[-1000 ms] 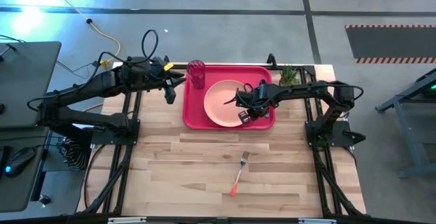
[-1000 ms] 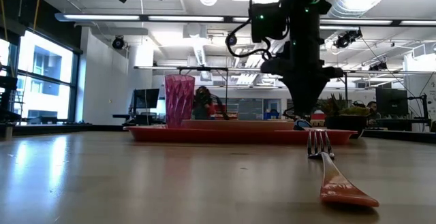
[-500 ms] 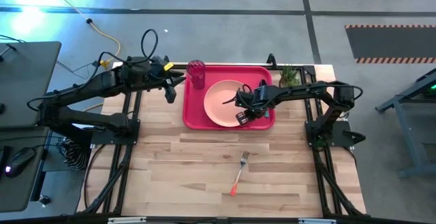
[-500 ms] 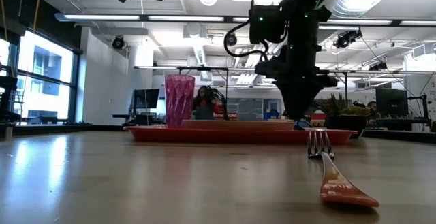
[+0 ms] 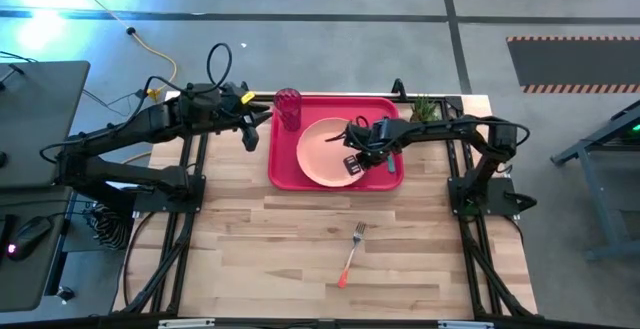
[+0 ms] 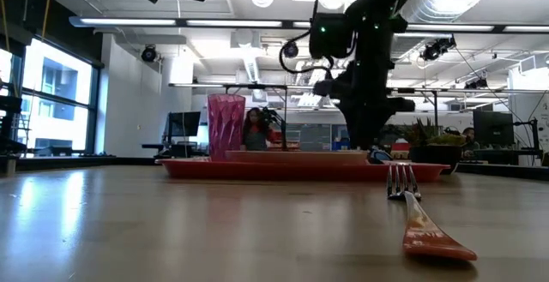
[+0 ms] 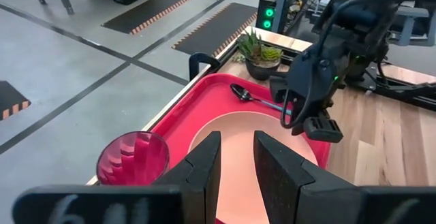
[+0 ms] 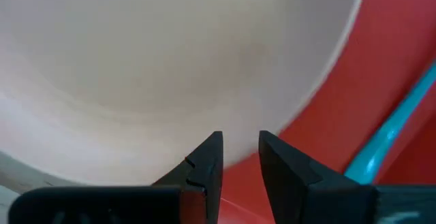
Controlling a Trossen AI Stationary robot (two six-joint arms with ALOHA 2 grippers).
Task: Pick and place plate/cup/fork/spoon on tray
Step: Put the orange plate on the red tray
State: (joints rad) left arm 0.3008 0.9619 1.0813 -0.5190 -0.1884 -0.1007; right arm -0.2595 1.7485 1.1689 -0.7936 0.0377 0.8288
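The red tray [image 5: 385, 109] lies at the table's far middle. On it rests the salmon-pink plate [image 5: 320, 149], and the ribbed pink cup [image 5: 289, 107] stands in its far left corner. The spoon [image 7: 255, 98] lies flat on the tray right of the plate, and its light-blue handle [image 8: 395, 139] shows beside my right fingers. My right gripper [image 5: 352, 165] points down over the plate's near right rim, open, with nothing between its fingers. The fork [image 5: 351, 252] lies on the bare wood near the front. My left gripper [image 5: 262, 119] waits open and raised, left of the tray.
A small green potted plant [image 5: 424, 110] stands just past the tray's far right corner. Bare wood lies around the fork [image 6: 416, 218] across the table's near half. The arms' dark frames run along both side edges.
My right gripper has drifted a little toward the table's left, from the plate's right edge further in over the plate, and its fingers have stayed apart. The plate has slid slightly to the left on the tray; the spoon, cup and fork have kept their places.
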